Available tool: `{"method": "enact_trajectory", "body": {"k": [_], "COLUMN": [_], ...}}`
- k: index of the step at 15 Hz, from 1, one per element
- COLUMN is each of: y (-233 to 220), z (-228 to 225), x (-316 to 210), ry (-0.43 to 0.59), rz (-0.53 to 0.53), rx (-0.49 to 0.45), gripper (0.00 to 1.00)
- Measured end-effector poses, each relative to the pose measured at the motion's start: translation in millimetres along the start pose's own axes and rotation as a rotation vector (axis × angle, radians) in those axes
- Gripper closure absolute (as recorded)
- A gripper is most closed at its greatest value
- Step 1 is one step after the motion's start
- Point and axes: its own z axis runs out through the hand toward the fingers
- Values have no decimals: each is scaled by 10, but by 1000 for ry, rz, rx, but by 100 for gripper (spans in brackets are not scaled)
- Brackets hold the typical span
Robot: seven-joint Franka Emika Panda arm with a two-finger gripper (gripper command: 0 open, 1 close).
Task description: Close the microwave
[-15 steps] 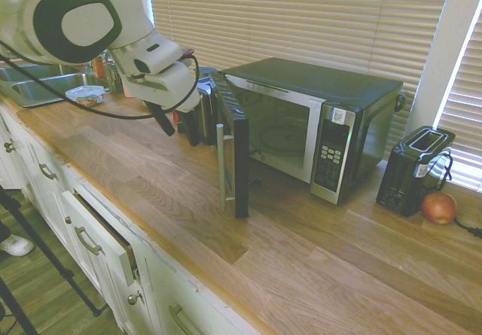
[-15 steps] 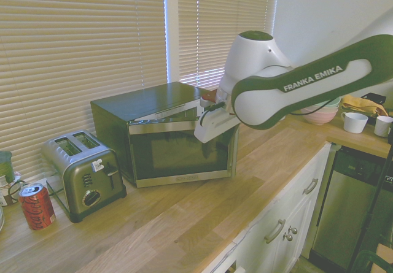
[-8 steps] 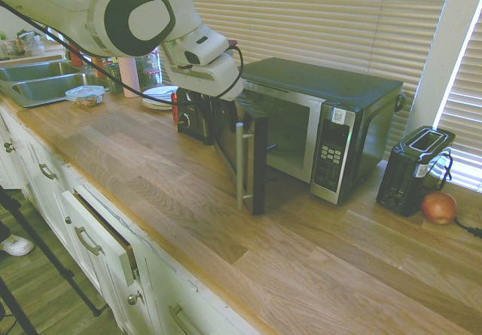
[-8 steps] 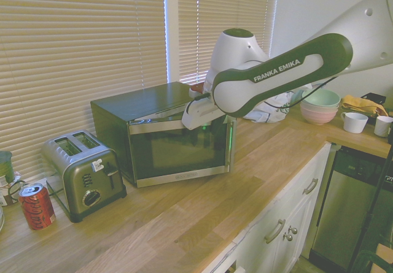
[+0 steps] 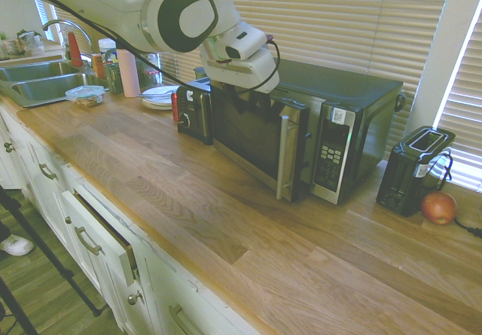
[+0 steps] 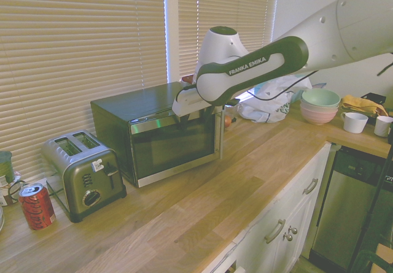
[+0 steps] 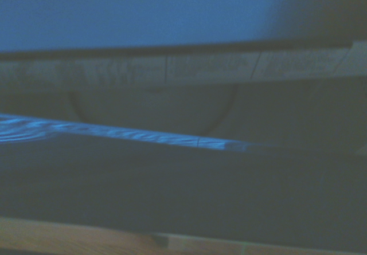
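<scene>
Gripper (image 5: 251, 103) of mine is at the upper part of the microwave door (image 5: 256, 135); whether it is wide or narrow I cannot tell. The door stands partly open — its vertical handle (image 5: 286, 156) is apart from the keypad panel (image 5: 331, 153). I find the microwave (image 6: 138, 104) upright on the wooden counter (image 6: 178, 224), between two toasters. Near the silver toaster (image 6: 89, 178) I record a red can (image 6: 37, 208); beside the small black toaster (image 5: 413, 171) — a round reddish fruit (image 5: 439, 208).
</scene>
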Motion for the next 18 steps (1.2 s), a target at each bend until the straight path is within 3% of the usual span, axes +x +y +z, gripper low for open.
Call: {"method": "enact_trajectory", "body": {"k": [12, 18], "y": [-336, -114], "z": [208, -238], "x": [321, -381], "ry": [-42, -123], "rz": [19, -14], "rx": [-51, -50], "gripper": [0, 0]}}
